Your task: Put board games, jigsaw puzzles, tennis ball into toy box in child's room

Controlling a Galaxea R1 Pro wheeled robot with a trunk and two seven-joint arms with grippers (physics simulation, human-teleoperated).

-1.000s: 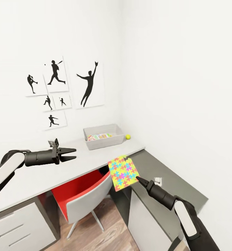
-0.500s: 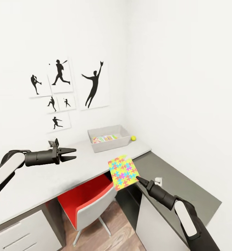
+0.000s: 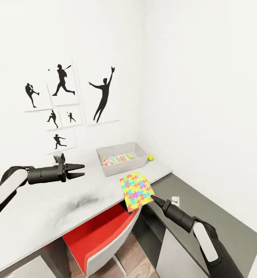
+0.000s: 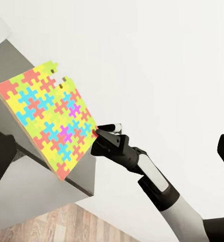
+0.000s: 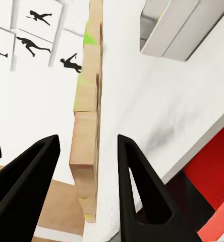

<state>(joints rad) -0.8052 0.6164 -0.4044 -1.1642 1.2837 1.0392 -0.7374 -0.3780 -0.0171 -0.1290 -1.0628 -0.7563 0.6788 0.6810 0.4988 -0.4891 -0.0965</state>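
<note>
My right gripper [image 3: 151, 197] is shut on a corner of a jigsaw puzzle [image 3: 136, 191], a thin board of bright interlocking pieces held tilted above the table's [image 3: 47, 208] front edge. The right wrist view looks along the puzzle's edge [image 5: 87, 146] between the two fingers. Behind it the light-grey toy box [image 3: 124, 166] stands on the table by the corner, with a printed board game [image 3: 117, 158] lying inside. The tennis ball [image 3: 150, 157] rests on the table just right of the box. My left gripper [image 3: 83, 170] hovers open and empty over the table to the left.
A red-and-white swivel chair [image 3: 93, 235] is tucked under the table below the puzzle. The lower dark-grey table section [image 3: 205, 216] runs along the right wall. Baseball silhouette pictures [image 3: 101, 96] hang on the wall behind.
The whole view has shifted: the camera has come closer to the table, and the toy box and ball sit further right. Both arms keep their pose, the puzzle still held.
</note>
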